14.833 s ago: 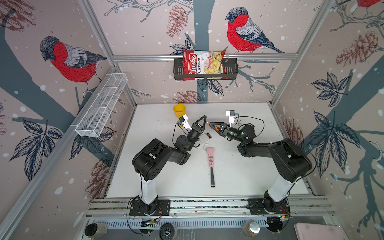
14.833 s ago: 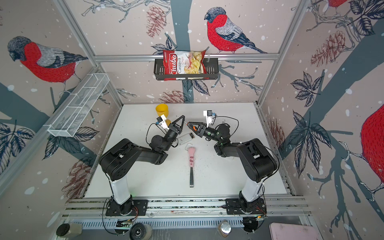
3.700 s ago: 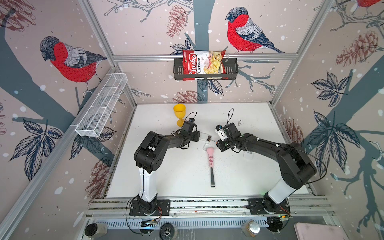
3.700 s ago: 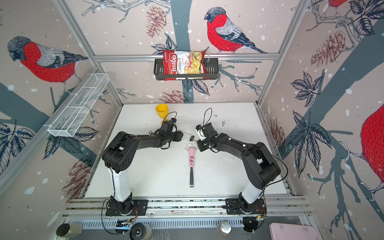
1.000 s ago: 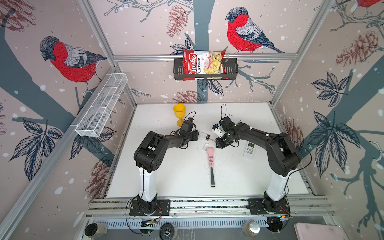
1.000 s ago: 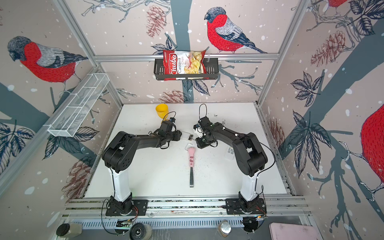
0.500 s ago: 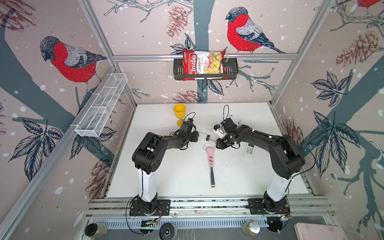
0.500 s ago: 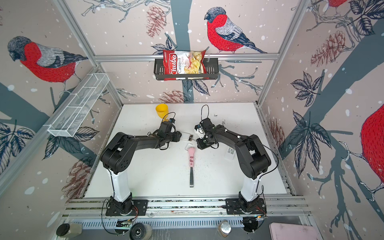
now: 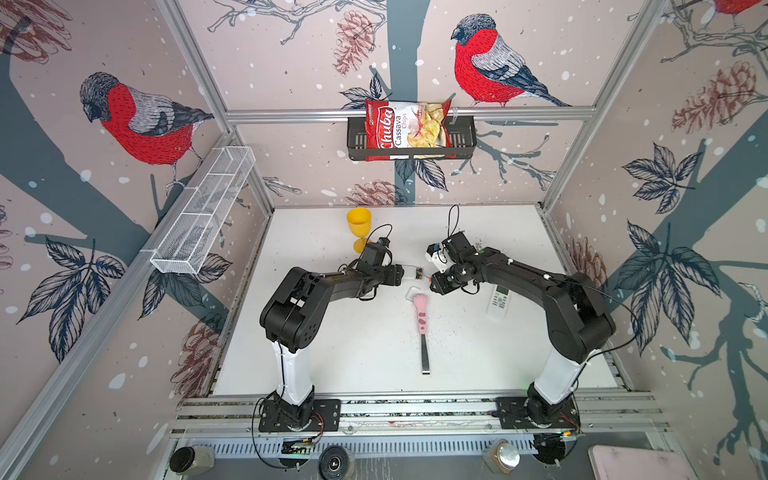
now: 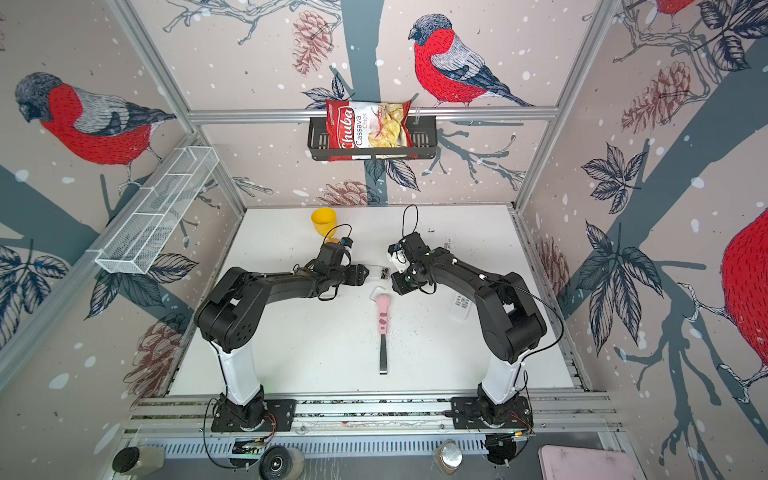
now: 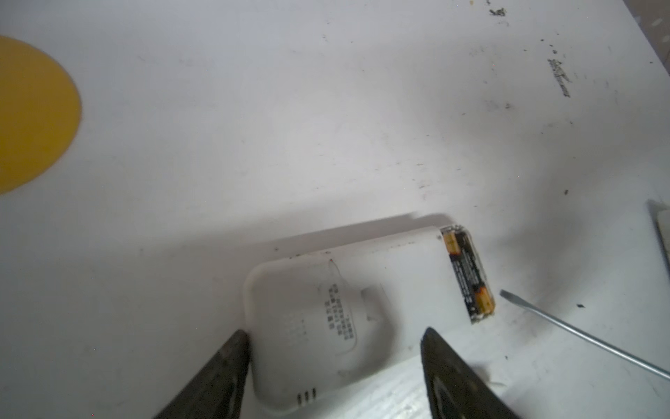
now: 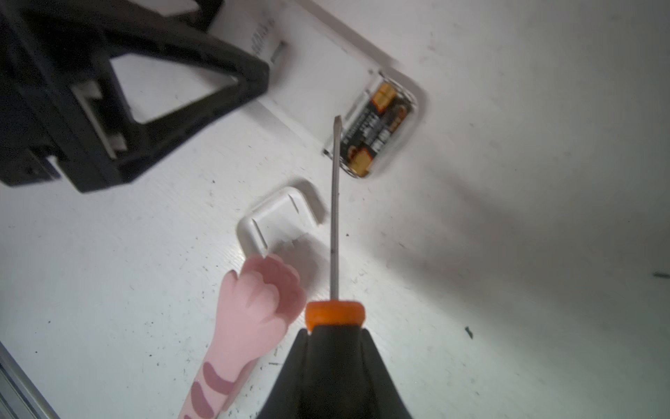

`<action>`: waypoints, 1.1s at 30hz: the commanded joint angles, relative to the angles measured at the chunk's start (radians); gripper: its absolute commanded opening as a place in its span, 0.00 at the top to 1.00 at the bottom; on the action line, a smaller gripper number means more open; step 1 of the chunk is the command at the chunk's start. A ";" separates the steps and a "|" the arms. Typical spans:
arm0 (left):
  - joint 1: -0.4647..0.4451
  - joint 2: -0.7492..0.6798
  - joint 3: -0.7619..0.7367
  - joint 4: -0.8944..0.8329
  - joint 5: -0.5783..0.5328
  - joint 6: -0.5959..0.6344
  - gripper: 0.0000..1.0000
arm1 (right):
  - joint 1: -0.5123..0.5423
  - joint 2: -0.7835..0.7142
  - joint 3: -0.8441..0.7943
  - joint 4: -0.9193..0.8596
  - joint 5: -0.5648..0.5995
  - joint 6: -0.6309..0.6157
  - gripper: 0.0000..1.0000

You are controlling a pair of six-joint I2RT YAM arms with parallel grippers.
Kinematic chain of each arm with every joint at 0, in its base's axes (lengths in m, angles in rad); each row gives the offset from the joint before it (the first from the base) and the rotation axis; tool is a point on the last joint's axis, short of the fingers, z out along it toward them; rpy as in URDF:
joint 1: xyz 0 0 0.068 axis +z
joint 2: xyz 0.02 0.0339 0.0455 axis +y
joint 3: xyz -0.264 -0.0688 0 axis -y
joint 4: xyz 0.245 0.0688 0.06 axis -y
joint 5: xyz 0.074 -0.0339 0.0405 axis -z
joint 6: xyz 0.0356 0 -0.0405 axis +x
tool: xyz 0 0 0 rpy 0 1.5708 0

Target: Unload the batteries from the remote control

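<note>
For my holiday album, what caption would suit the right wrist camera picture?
Right gripper aims a screwdriver at the batteries in the remote control's open bay, its loose cover lying nearby.

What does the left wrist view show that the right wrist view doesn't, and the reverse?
Only the left wrist view: the base of the yellow goblet, and the rounded end of the remote control between the parted fingers of the left gripper.
Only the right wrist view: the detached battery cover, the pink cat-paw handle, and the orange collar of the screwdriver, held in the shut right gripper.
Both: the batteries in the remote's open compartment, with the screwdriver's tip close by.
</note>
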 commanded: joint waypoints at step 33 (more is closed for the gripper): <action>0.001 -0.740 -0.500 0.471 0.072 -0.455 0.20 | 0.008 -0.340 -0.212 0.435 -0.348 -0.027 1.00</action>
